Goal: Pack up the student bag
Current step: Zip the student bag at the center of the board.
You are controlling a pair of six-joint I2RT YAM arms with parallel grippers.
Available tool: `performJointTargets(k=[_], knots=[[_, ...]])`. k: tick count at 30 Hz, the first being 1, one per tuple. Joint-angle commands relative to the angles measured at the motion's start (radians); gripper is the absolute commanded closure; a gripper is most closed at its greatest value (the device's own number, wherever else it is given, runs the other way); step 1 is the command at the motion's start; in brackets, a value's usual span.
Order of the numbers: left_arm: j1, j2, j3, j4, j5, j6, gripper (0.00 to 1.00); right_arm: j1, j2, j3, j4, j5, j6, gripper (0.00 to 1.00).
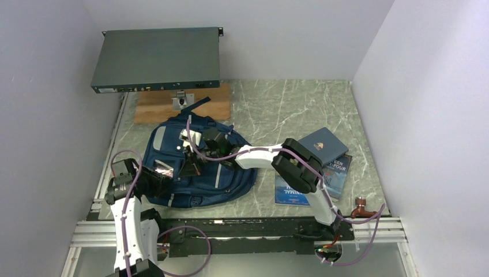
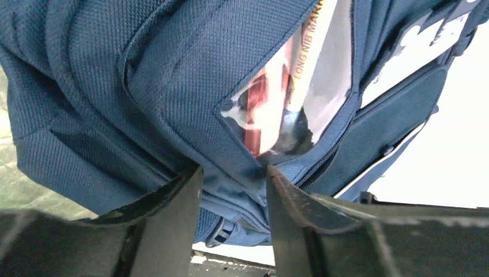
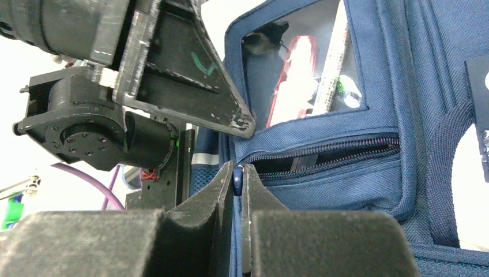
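The student bag [image 1: 199, 173], a navy backpack, lies flat at the table's centre left. A clear window pocket [image 2: 300, 98] on it shows a red pen and a marker. My left gripper [image 2: 234, 173] comes in from the bag's left side, its two fingers [image 2: 179, 202] pressed on a bunched fold of navy fabric below that window. My right gripper [image 3: 237, 173] reaches across from the right. It is shut on a small blue zipper pull [image 3: 237, 179] at the end of a partly open pocket zip [image 3: 328, 151]. From above, both grippers meet over the bag's left half [image 1: 181, 167].
Three blue books [image 1: 323, 147] lie stacked right of the bag. A copper-coloured object [image 1: 362, 208] sits at the near right edge. Behind the bag stands a wooden board [image 1: 151, 107], with a grey rack unit [image 1: 157, 59] raised above it. White walls close in on both sides.
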Motion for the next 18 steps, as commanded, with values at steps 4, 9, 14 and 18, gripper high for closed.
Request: performJointTargets(k=[4, 9, 14, 18], knots=[[0.016, 0.013, -0.038, 0.128, -0.013, -0.015, 0.61, 0.004, -0.064, 0.016, 0.022, 0.005, -0.055, 1.00], [0.016, -0.038, -0.075, 0.167, -0.010, -0.029, 0.73, 0.013, -0.059, 0.029, 0.000, 0.007, -0.088, 1.00], [0.016, -0.045, -0.072, 0.174, 0.000, -0.006, 1.00, 0.005, -0.044, 0.080, -0.084, 0.107, -0.103, 1.00], [0.015, -0.041, -0.073, 0.172, 0.005, 0.008, 1.00, -0.040, -0.019, 0.151, -0.133, 0.169, -0.057, 1.00]])
